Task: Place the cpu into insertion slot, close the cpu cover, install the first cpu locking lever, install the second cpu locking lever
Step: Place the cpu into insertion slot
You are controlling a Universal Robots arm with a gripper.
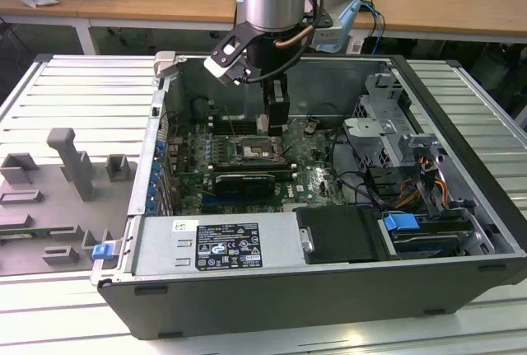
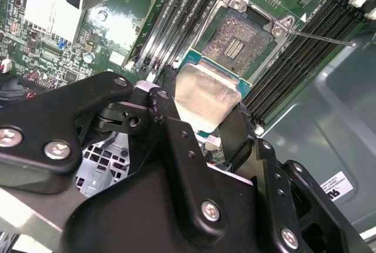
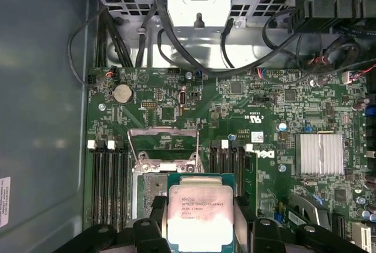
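We see the cpu (image 2: 202,91) pinched edge-to-edge in the jaws of the gripper (image 2: 204,103), held near the socket (image 2: 238,40). The second wrist view shows us its bare contacts; the first wrist view, the cover (image 3: 163,130) swung open.

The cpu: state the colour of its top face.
The cpu is silvery-grey on top, clearest in the first wrist view.
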